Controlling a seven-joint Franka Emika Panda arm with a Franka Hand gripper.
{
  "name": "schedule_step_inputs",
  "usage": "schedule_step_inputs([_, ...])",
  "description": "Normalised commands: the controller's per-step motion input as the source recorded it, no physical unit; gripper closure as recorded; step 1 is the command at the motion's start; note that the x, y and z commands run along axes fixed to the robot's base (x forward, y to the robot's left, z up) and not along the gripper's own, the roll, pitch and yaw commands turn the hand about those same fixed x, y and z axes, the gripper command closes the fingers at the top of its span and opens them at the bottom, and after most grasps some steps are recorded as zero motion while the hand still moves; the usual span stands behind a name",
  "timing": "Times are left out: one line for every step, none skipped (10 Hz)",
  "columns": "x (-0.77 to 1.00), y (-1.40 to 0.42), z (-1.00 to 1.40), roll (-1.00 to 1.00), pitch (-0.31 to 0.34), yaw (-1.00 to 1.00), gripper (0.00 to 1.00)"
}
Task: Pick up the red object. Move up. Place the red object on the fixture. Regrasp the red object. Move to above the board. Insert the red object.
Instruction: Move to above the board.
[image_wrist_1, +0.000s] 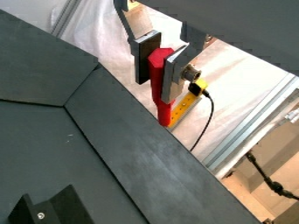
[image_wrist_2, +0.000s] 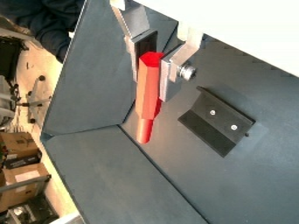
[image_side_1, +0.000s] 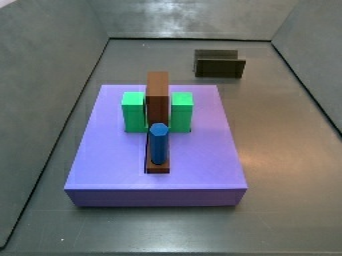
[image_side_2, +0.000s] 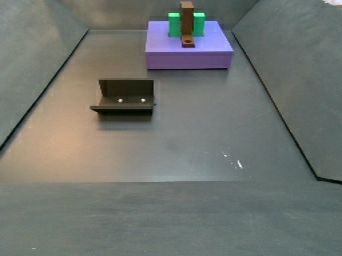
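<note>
In both wrist views, the two-finger gripper (image_wrist_1: 163, 59) clamps the top of the thin red cylindrical peg (image_wrist_1: 159, 87), which hangs below its silver fingers (image_wrist_2: 131, 37); the dark L-shaped fixture (image_wrist_2: 215, 120) lies nearby. Both side views miss arm and peg entirely, showing the purple board (image_side_1: 160, 160) with green and brown blocks on it, well apart from the fixture (image_side_2: 124, 97).

The dark grey surface (image_side_2: 174, 150) carries two things, well apart: the purple board (image_side_1: 160, 165) (image_side_2: 189, 52) and the small dark fixture (image_side_2: 124, 97) (image_side_1: 219, 64). The end effector (image_wrist_2: 152, 54) hangs above the surface in both wrist views, closed on the red peg (image_wrist_2: 147, 96)
</note>
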Motion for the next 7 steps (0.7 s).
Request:
schedule_step_inputs([-1.09, -1.4, 0.32, -1.0, 0.14, -0.14, 1.0])
schedule_step_inputs([-1.11, -1.4, 0.3, -1.0, 0.135, -0.14, 1.0])
schedule_step_inputs([-1.25, -1.4, 0.32, -1.0, 0.112, -0.12, 1.0])
schedule_step_inputs([-1.26, -1.4, 0.3, -1.0, 0.116, -0.11, 1.0])
schedule_step_inputs([-1.25, -1.4, 0.32, -1.0, 0.125, -0.11, 1.0])
schedule_step_inputs([-0.67, -0.75, 0.16, -1.0, 0.13, -0.1, 1.0])
schedule_step_inputs([-0.26, -0.25, 0.04, -1.0, 0.134, -0.08, 1.0])
